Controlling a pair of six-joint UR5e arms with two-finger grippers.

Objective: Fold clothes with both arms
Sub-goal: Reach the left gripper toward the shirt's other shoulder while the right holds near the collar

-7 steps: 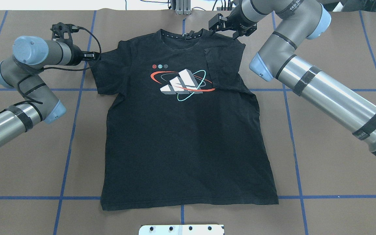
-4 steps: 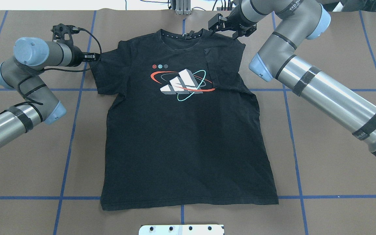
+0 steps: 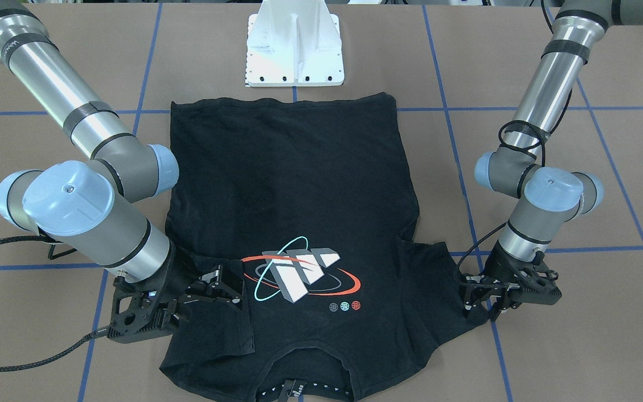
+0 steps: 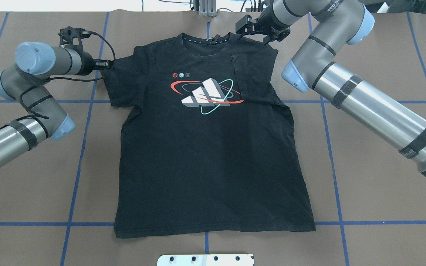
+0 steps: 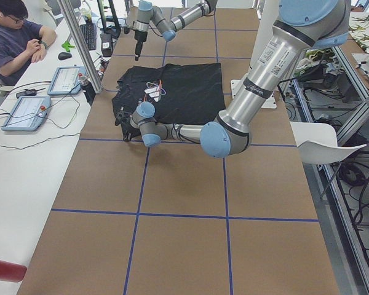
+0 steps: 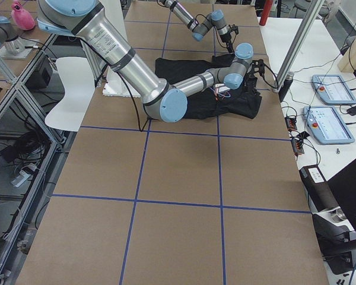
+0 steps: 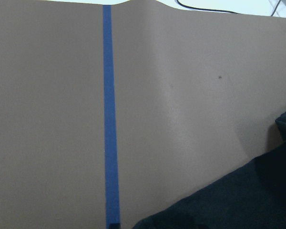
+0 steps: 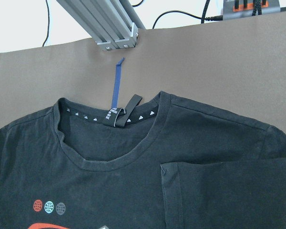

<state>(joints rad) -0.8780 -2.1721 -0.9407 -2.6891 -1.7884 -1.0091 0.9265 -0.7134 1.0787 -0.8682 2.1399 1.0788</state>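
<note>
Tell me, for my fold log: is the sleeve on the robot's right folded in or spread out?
Folded in: that sleeve lies over the T-shirt's chest beside the logo; the other sleeve is spread out.

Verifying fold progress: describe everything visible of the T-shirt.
The T-shirt is black, short-sleeved, soft cloth, lying flat and front up on the brown table. Its chest carries a white-grey block logo with red and teal rings. The collar points away from the robot, hem toward it. The sleeve on the robot's right is folded inward over the chest; the other lies spread, the left hand at its edge. The right hand is above that folded shoulder.
</note>
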